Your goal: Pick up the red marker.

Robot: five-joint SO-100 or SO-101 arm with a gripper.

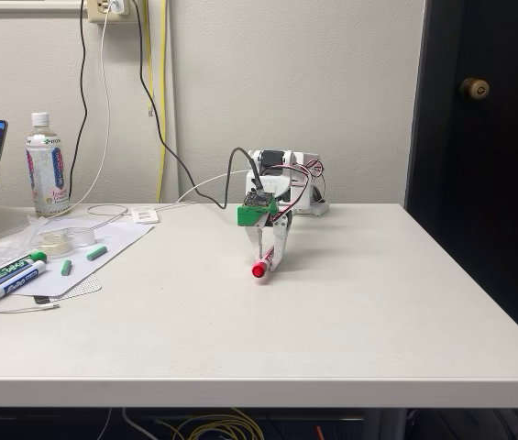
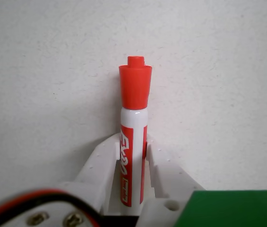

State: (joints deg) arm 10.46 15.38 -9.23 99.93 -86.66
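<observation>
At the left of the fixed view, a blue-capped marker (image 1: 2, 287) and a green-capped marker (image 1: 11, 266) are seen lying on the table (image 1: 378, 312), well apart from the work. Towards the middle, the red marker (image 1: 261, 266) is found clamped between the gripper (image 1: 269, 258) fingers, about level, cap towards the front of the table. In the wrist view its barrel (image 2: 132, 165) is pinched closely by both fingers (image 2: 100, 165). The lift is best made straight upward, with the squeeze maintained, so that the barrel is not let slip.
</observation>
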